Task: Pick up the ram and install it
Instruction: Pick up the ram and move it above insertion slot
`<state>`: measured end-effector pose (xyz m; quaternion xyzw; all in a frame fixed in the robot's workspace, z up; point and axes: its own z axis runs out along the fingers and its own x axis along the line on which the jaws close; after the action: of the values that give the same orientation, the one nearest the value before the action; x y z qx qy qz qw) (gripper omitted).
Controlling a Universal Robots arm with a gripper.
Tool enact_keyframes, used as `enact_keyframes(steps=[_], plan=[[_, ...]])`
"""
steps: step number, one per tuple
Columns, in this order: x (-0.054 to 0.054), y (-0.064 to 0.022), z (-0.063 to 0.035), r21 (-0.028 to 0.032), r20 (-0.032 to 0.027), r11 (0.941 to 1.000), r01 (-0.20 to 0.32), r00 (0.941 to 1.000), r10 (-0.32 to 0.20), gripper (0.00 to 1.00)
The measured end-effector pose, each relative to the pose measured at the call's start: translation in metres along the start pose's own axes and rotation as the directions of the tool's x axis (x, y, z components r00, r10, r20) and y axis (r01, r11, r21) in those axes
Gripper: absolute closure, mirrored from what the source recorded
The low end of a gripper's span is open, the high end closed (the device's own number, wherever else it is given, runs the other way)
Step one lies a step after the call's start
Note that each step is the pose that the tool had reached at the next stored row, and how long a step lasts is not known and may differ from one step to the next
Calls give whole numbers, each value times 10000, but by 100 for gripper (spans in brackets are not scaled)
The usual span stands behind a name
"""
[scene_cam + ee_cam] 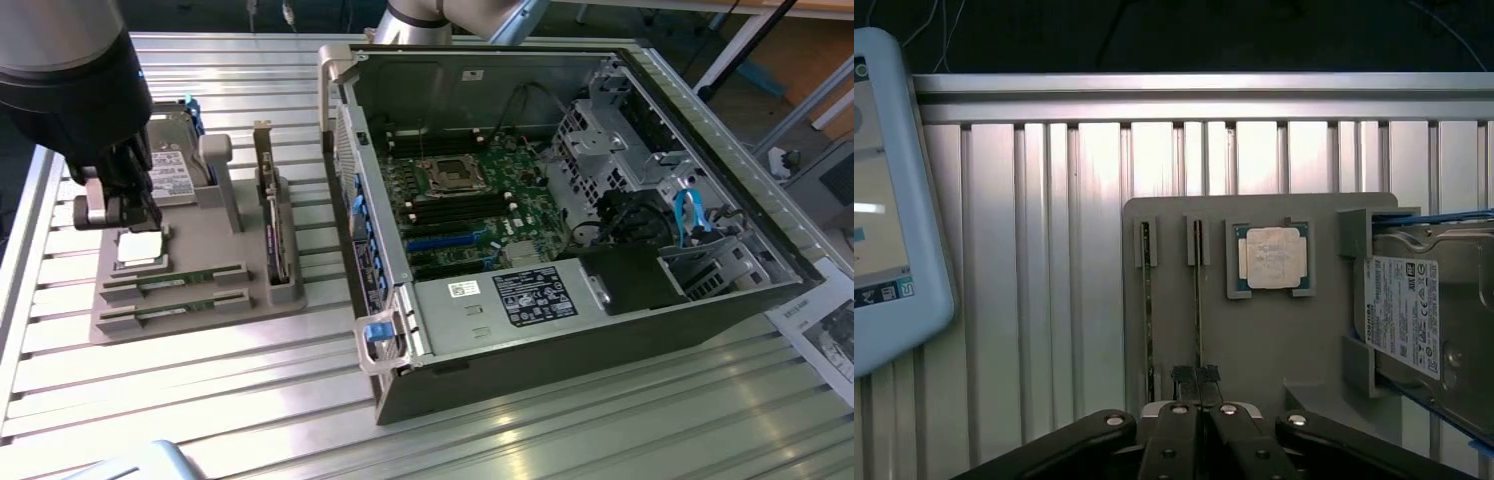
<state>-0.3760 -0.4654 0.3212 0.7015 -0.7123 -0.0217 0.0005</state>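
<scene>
Closest to me, at the counter's (200, 400) front edge, lies a pale tablet-like device (134, 462). Just behind it is the grey holder (200, 327). Two thin green sticks lie on edge in its front slots, side by side. The ram (174, 281) I take to be the stick nearer the square processor (140, 248), with the spare stick (174, 308) just in front of it. Both look fully seated.

The tool (1196, 378) hangs over the holder with its fingers pressed together. As far as I can see it grips nothing. In the wrist view its tips line up with one end of the ram, but I cannot tell whether they touch it.

Behind the tool sit the hard drive (170, 170) and, on the exterior view's right of the holder, the upright expansion card (274, 235). Farther off, the open computer case (561, 365) shows its motherboard (527, 215).

I see several risks:
- A shut tool coming down would push on the stick's thin edge instead of straddling it.
- The tips sit at the stick's end, not its middle, so a lift from there could tilt the board and jam it in its narrow slot.
- The spare stick and the processor are close enough to be knocked or caught by mistake.
- The case walls and loose cables leave little room around the board.
</scene>
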Motion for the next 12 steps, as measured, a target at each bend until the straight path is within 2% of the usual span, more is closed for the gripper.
enact_keyframes(steps=[8,9,12], plan=[[0,-1,0,0,1,10000,1,10000,-1,89],[0,-1,0,0,0,10000,1,10000,-1,83],[0,-1,1,1,1,10000,1,10000,-1,83]])
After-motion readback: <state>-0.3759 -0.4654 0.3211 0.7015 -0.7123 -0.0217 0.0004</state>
